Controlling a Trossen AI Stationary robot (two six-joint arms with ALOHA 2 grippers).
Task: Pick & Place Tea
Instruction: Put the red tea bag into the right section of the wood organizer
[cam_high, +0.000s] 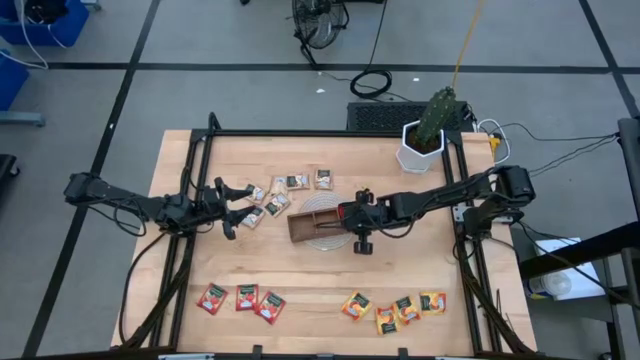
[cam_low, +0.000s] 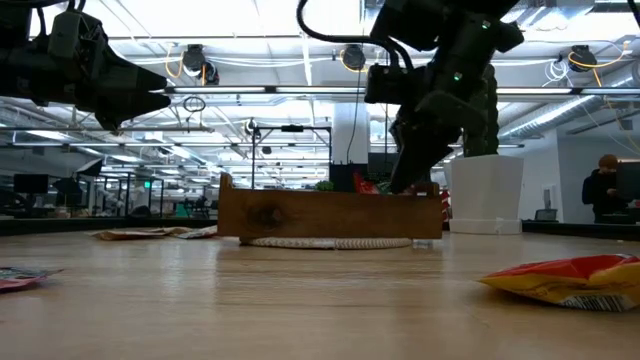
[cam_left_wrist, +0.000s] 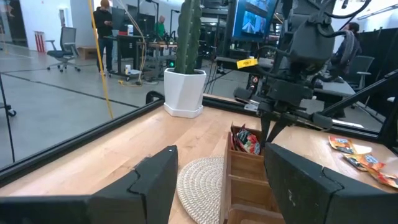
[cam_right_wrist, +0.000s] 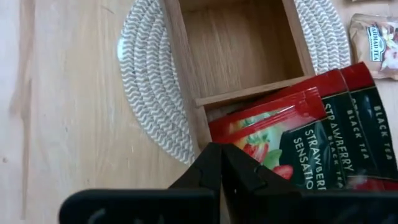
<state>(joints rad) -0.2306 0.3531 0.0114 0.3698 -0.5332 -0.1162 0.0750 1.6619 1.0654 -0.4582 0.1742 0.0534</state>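
The right gripper (cam_high: 338, 213) hangs over the wooden tray (cam_high: 300, 228), which sits on a round woven mat (cam_right_wrist: 149, 93) near the middle of the table (cam_high: 310, 290). Its jaws are pressed together with nothing between them. Just ahead of its tips, red tea sachets (cam_right_wrist: 298, 134) stand on edge in one end compartment of the tray, leaning and fanned, their printed faces turned toward this gripper and their long sides slanting across the compartment. The next compartment beyond them shows bare wood.

The left gripper (cam_high: 232, 207) hovers above the table off the tray's other end, jaws spread wide and holding nothing. Beige sachets (cam_high: 288, 183) lie flat just beside and past its tips, scattered at differing angles between it and the tray.

More red sachets (cam_high: 240, 299) lie flat in a short row near the table's front edge, and orange-yellow sachets (cam_high: 395, 308) lie in a loose row farther along that edge, well apart from both grippers. A potted cactus (cam_high: 430, 125) stands at the back.
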